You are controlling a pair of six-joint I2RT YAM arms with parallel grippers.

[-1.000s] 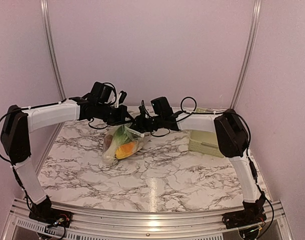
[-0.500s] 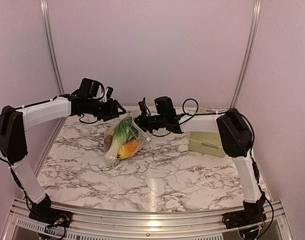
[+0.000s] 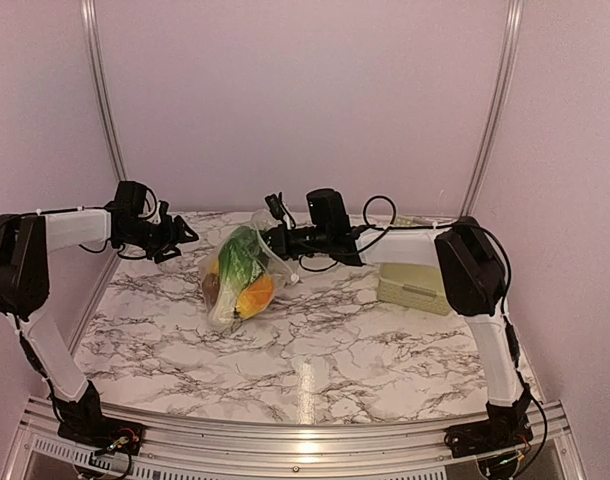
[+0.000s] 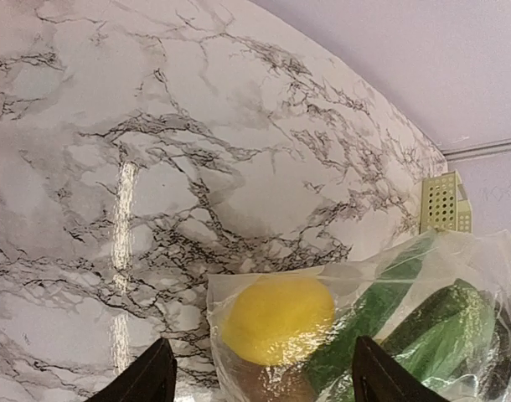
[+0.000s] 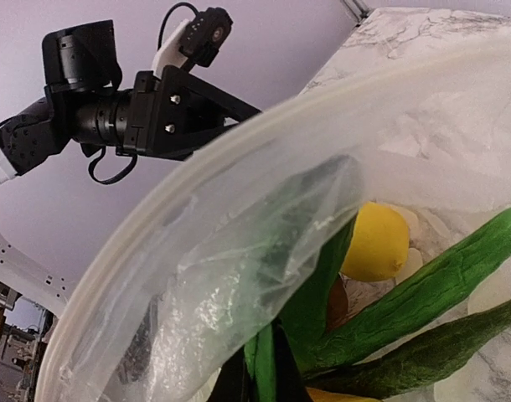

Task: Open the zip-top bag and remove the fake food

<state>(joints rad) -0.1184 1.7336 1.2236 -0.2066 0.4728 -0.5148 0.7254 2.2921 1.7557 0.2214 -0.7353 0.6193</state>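
The zip-top bag (image 3: pixel 230 300) lies on the marble table (image 3: pixel 345 350), its top edge lifted. Through the plastic I see the fake food: green leafy pieces (image 3: pixel 243 258), an orange piece (image 3: pixel 256 295) and a brown one (image 3: pixel 212 286). My right gripper (image 3: pixel 272 239) is shut on a green leafy piece inside the bag's mouth. In the right wrist view the bag's mouth (image 5: pixel 239 159) gapes, with a yellow lemon (image 5: pixel 374 243) and green vegetables (image 5: pixel 423 293) inside, and the right gripper (image 5: pixel 260 378) pinches a green leaf. My left gripper (image 3: pixel 182 238) stands open, left of the bag and apart from it. In the left wrist view the left gripper (image 4: pixel 262 378) frames the lemon (image 4: pixel 276 318) from a distance.
A pale green slotted basket (image 3: pixel 415 285) sits at the back right of the table, also seen as the basket (image 4: pixel 444 203) in the left wrist view. Metal frame posts (image 3: pixel 103 110) rise at both back corners, in front of the lilac walls.
My left gripper opened, let go of the bag and drew back to the left. My right gripper shut on a green leafy piece in the bag; the mouth now gapes.
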